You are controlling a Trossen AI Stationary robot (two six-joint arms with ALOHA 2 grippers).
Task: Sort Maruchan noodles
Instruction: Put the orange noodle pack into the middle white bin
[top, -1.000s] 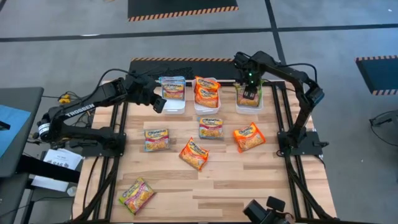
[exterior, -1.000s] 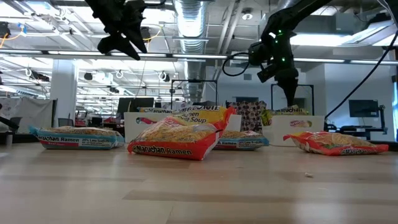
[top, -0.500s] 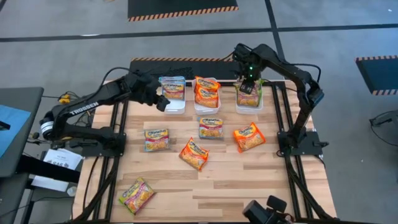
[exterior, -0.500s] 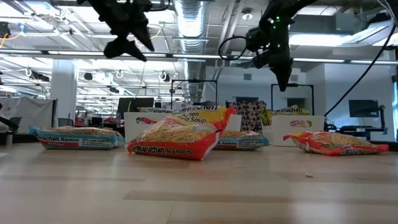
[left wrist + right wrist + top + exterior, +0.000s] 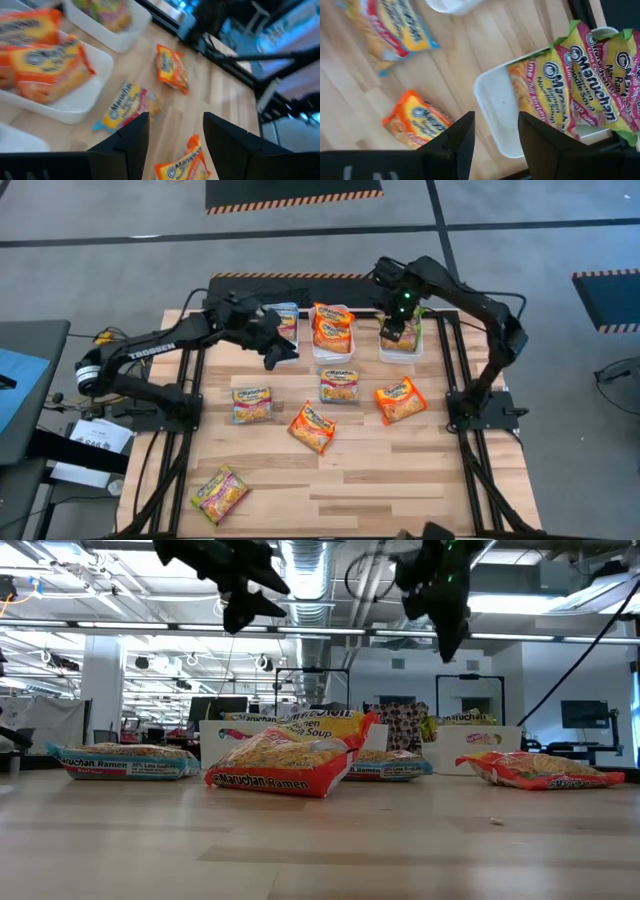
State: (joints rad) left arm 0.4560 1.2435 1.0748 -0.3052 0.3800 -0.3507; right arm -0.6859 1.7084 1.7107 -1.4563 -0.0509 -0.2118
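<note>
Both grippers empty, fingers apart: left gripper (image 5: 272,352) over the left bin (image 5: 285,350) at the tabletop's far edge, right gripper (image 5: 393,332) above the right bin (image 5: 401,352), which holds green-pink packets (image 5: 570,85). Five Maruchan noodles still loose: blue-accent packets (image 5: 339,385) and (image 5: 251,404) mid-table, orange ones (image 5: 400,399) and (image 5: 312,426), a green-pink one (image 5: 220,493) near the front-left corner. Best next pick is probably nearest matching colour; descend square, pinch across the short side so the glossy film doesn't slip.

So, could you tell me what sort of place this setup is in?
Probably a robotics lab in an open industrial hall: exposed ceiling ducts, hazard-striped floor mats, and a wooden table with white bins between two arms.
</note>
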